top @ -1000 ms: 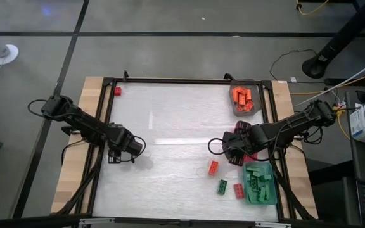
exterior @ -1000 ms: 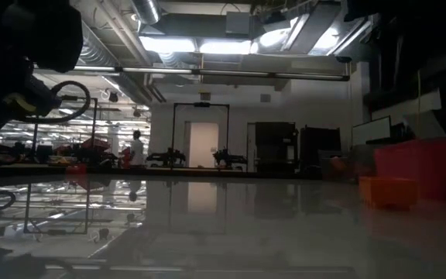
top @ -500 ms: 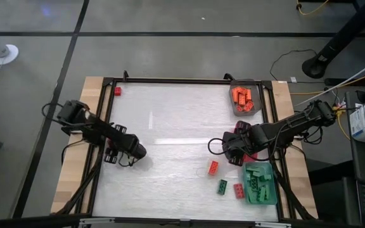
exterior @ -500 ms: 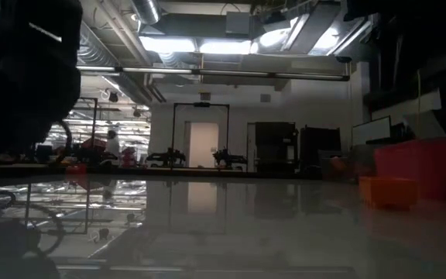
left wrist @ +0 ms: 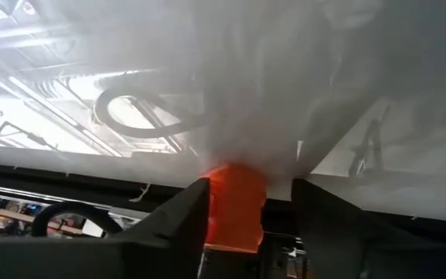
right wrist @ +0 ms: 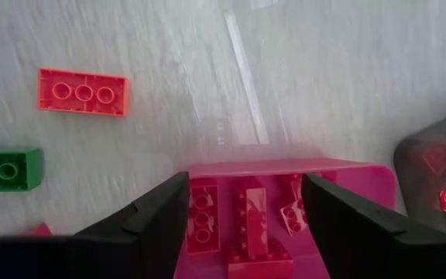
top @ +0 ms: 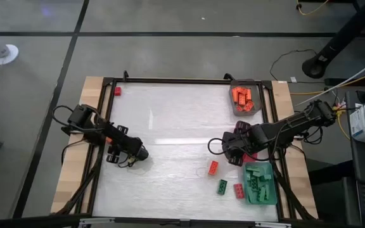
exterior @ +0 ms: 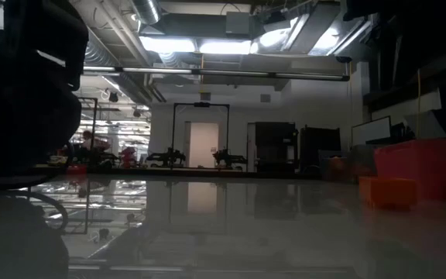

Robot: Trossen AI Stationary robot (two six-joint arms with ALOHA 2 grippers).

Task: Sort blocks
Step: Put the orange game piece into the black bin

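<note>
A: Start big. The table (top: 170, 120) holds three trays on its right side: the grey tray (top: 244, 100) of orange blocks at the far corner, the teal tray (top: 260, 183) of green ones near the front, and the pink tray (right wrist: 285, 217) of red ones between them, under the right arm.

B: And the arms?

A: The left gripper (top: 138, 153) has swung in over the table's left side during the last second, and its jaws are narrowing onto an orange block (left wrist: 235, 205) pressed against the surface. I think that's not a pinch yet, though that wrist view is hazy.

B: So a pick is under way?

A: Likely, bound for the grey tray. The right gripper (right wrist: 242, 205) hasn't moved, spread and empty above the pink tray.

B: Leftovers?

A: An orange-red block (top: 213, 167), a green block (top: 222, 186), a red block (top: 239, 190), and a red one (top: 117, 91) at the far left corner.
</note>
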